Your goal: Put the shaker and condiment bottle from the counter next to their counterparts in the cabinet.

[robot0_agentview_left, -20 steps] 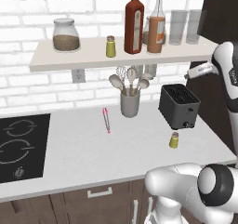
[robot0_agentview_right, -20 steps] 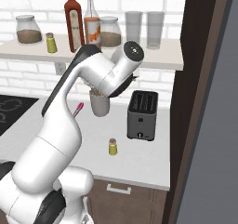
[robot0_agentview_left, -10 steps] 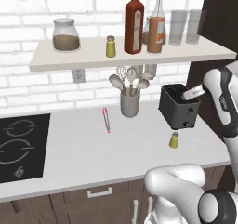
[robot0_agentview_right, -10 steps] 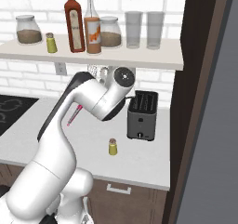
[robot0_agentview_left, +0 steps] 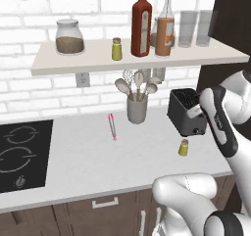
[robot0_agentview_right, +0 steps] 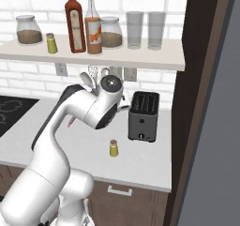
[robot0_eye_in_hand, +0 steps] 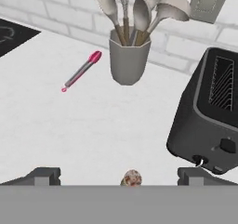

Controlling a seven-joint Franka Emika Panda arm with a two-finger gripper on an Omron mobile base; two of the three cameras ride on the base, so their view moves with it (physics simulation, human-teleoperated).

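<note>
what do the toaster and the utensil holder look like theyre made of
Toaster: dark grey, probably painted metal or plastic, matte with a faint sheen. Utensil holder: plain grey, opaque and matte, perhaps ceramic or stoneware; the render leaves it open.

Bright, even rendered light, soft faint shadows, no glare; all views slightly coarse but unblurred.

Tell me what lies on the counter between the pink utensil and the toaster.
In the left base view, a grey holder of spoons and a whisk stands between the pink utensil and the toaster, set toward the wall. The hand view shows the same.
</note>
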